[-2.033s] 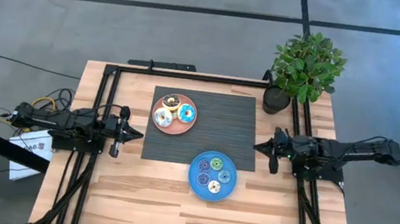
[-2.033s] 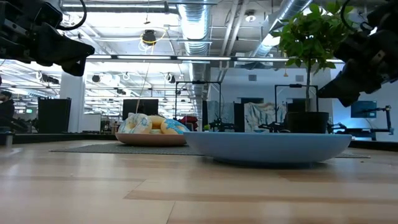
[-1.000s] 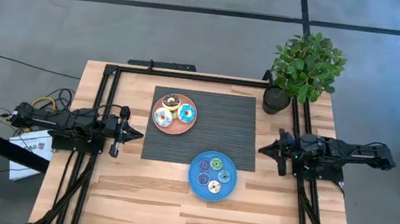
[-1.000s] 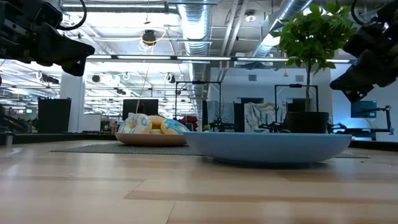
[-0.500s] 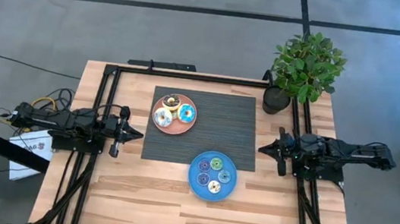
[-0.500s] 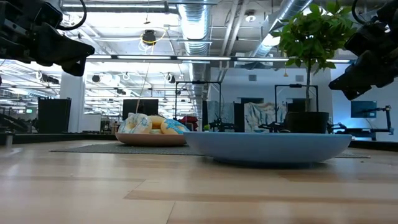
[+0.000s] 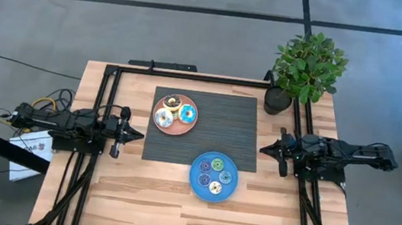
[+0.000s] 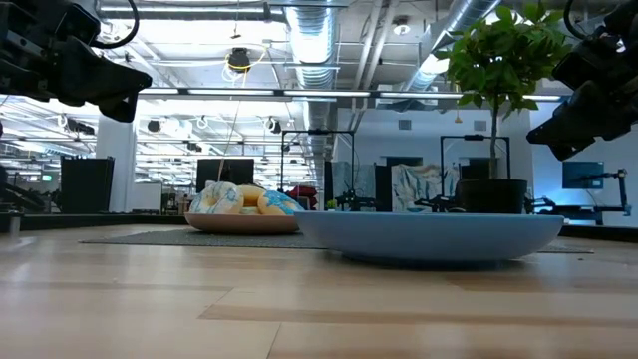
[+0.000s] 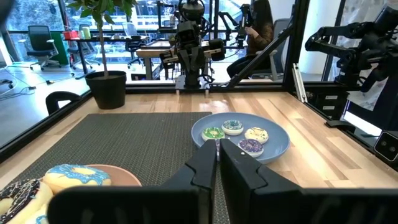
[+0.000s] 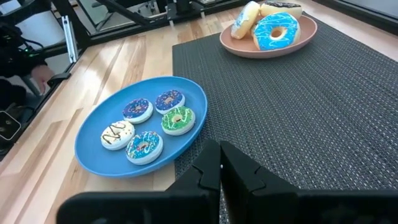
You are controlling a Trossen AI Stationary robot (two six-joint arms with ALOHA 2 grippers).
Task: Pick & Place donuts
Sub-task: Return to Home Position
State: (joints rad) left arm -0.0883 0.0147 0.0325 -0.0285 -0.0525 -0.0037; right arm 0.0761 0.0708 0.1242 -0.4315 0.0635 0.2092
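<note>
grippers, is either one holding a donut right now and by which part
Nothing is held. The left gripper and right gripper are shut and empty at the table's sides; the donuts lie on the pink plate and blue plate.

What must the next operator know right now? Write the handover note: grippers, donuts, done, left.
Left gripper: shut, empty, beside the left edge of the dark woven mat.
Right gripper: shut, empty, at the mat's right edge.
Large toy ring donuts: on the round pink plate, which sits on the mat.
Small toy ring donuts: on the round blue plate, which overlaps the mat's edge.
Done: every donut in view lies on a plate.
Left: no donut that I can see needs moving; both arms look parked.
</note>
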